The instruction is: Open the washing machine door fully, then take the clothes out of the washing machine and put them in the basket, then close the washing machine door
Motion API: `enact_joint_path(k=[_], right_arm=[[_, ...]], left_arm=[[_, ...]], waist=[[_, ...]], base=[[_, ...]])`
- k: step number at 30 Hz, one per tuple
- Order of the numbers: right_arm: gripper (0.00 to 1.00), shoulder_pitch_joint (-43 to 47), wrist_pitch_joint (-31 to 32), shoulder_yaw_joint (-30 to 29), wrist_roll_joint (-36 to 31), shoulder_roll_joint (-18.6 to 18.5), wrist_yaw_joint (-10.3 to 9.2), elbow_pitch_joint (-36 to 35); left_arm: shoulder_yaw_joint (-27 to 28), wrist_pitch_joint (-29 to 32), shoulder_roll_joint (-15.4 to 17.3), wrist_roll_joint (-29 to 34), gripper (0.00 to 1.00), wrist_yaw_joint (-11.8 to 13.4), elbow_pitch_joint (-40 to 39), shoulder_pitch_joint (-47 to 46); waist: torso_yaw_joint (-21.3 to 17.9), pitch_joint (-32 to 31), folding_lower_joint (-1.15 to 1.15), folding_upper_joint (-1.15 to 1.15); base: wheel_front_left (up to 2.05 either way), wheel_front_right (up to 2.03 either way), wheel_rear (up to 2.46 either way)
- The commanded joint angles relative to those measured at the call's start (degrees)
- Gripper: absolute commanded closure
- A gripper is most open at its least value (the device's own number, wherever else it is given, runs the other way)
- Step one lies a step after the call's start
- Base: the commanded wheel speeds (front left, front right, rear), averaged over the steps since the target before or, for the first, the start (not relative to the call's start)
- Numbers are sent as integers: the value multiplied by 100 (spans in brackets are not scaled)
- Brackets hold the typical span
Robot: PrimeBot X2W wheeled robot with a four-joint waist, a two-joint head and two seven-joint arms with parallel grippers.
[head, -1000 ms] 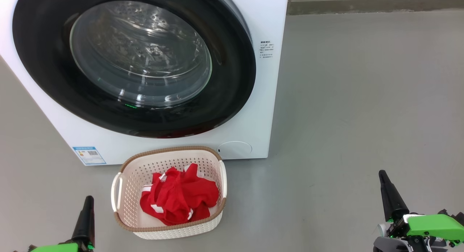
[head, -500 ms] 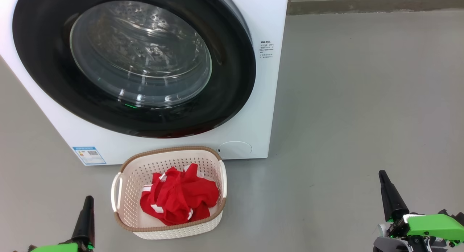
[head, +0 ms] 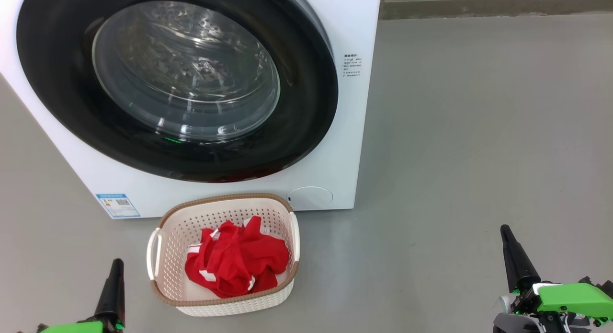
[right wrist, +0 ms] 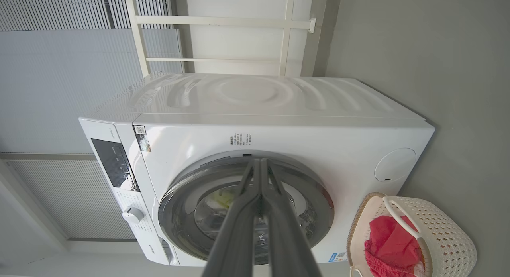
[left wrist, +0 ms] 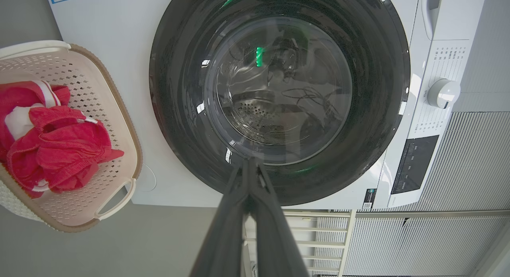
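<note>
Grey smooth floor (head: pixel 455 155) spreads under everything. Nearest, the left claw (head: pixel 116 263) at 7 o'clock and the right claw (head: pixel 504 229) at 5 o'clock each have their dark fingers pressed together, gripping nothing. Beyond, at 6 o'clock, the cream perforated plastic basket (head: pixel 225 198) holds the crumpled red clothes (head: pixel 237 263) with white trim. Farthest, toward 11 o'clock, the big white front-loading washing machine (head: pixel 345 146) stands with its round black-rimmed glass door (head: pixel 306 98) flush against its front.

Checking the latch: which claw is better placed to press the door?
Probably left: the left claw faces the black-rimmed round glass door squarely; the right claw hangs right of the white washing machine.
</note>
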Motion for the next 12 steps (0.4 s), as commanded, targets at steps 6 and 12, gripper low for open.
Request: enact_joint_path(k=[6, 12], right_arm=[[100, -52, 47, 128, 20, -12, -5, -174], [100, -52, 47, 127, 20, -12, -5, -174]], left_arm=[[200, 39, 80, 24, 100, -17, -152, -223], [201, 40, 80, 24, 100, -17, -152, -223]], waist=[[0, 0, 0, 0], [0, 0, 0, 0]], base=[[0, 0, 0], [0, 0, 0]])
